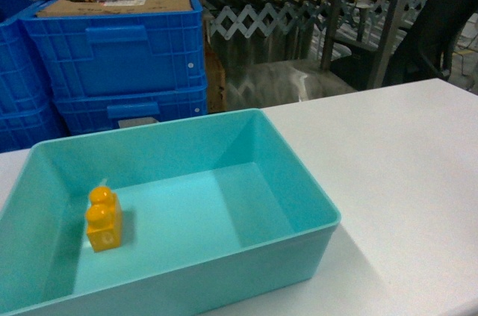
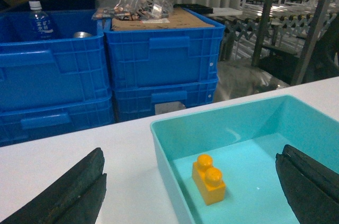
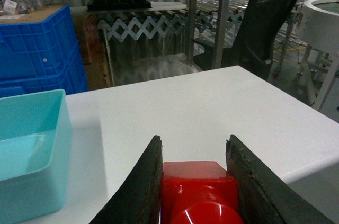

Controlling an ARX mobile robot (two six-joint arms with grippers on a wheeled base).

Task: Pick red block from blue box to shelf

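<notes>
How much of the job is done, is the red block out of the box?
Yes. The blue box holds only the orange brick. The right gripper is clamped on the red block above the white table. Placing it is left.

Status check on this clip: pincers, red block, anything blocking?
Right pincer shut on red block, above white table. Left pincer open in front of blue box. Only orange brick left in box. Nothing blocking.

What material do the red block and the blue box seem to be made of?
The red block, shut between the right gripper fingers, looks like glossy hard plastic: it shows bright highlights. The blue box looks like smooth moulded plastic with a soft sheen.
</notes>
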